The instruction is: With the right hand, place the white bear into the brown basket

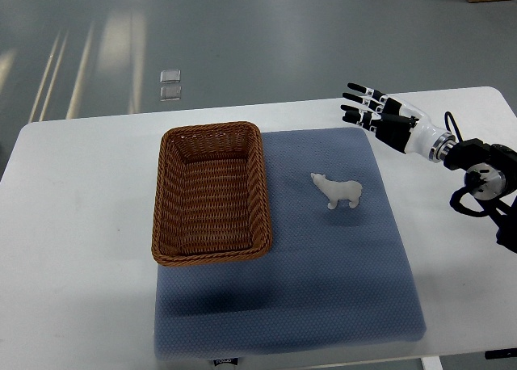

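R hand far right over counter, fingers spread, holding nothing | white bear lying on its side on blue mat, just right of brown basket, not touching | basket empty | nothing done yet: reach, grab, drop all left

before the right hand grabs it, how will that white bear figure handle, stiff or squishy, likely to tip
The white bear looks moulded and hard, so probably stiff rather than squishy. It lies on its side on the blue padded mat, so a sideways nudge is unlikely to tip it. Its smooth surface may slip a little in the fingers of the open right hand.
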